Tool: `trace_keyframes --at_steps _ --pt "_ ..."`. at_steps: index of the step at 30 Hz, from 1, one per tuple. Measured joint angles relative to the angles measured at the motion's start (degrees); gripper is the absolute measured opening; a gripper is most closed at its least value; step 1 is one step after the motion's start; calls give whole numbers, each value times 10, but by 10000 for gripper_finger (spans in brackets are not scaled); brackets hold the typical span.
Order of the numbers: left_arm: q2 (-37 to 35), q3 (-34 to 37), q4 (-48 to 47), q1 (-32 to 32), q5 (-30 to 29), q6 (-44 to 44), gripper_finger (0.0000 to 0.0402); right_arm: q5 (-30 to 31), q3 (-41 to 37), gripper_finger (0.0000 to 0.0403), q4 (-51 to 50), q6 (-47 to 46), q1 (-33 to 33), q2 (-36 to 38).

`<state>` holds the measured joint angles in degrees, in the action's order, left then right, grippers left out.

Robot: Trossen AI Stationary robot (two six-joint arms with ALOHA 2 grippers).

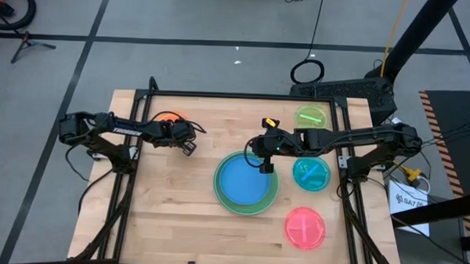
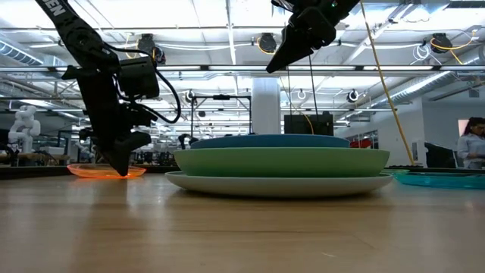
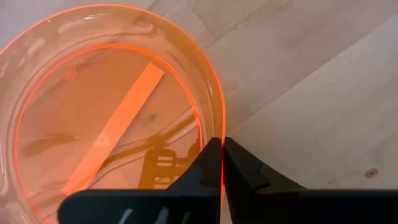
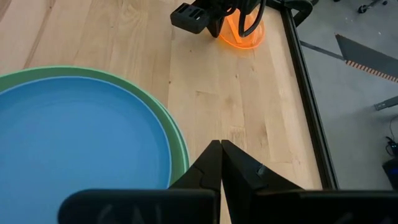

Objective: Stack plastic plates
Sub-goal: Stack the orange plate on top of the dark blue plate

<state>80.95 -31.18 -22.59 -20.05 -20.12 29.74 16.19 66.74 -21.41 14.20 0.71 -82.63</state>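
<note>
Nearest the front edge of the table, at about five o'clock from its middle, lay the pink plate (image 1: 304, 227). Just past it, at the table's centre, sat the stack (image 1: 246, 183): a blue plate (image 4: 74, 149) nested in a green one (image 2: 280, 161), with a paler rim beneath them in the low view. The teal plate (image 1: 311, 173) rested just beside the stack at three o'clock, and the lime plate (image 1: 311, 117) lay farther back at one o'clock.

Above the stack's far rim hung the right gripper (image 4: 221, 146), its fingers pressed together on nothing, raised well clear of the plates in the low view.

Farthest off, at ten o'clock, the left gripper (image 3: 222, 144) had its fingers pinched tight on the near rim of the orange plate (image 3: 112, 106), which seemed to lie flat on the wood.

The step in hand looked like lifting that small plate for the stack. To do it well, the grip probably needed to stay deep enough on the thin, slick rim that the plate would not pivot or slip out; a straight, gentle lift before any sideways travel would keep the far edge from dragging. Carried level toward four o'clock, it should be lowered centred on the blue plate, with the right arm kept out of its path.

An orange strip showed inside the plate, bearing no readable writing. White lettering ran along the left arm's link in the high view, reading "TROSSEN".
</note>
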Motion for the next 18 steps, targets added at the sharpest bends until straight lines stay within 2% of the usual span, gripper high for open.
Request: trace_keyframes --at_steps 5,10,18 --pt "0 -3 -9 4 1 0 7 0 0 2 0 0 0 0" --pt "1 -40 -79 23 12 3 7 0 0 2 -1 0 0 0" --pt "1 -96 -121 54 11 -9 6 0 0 2 -6 -2 0 0"
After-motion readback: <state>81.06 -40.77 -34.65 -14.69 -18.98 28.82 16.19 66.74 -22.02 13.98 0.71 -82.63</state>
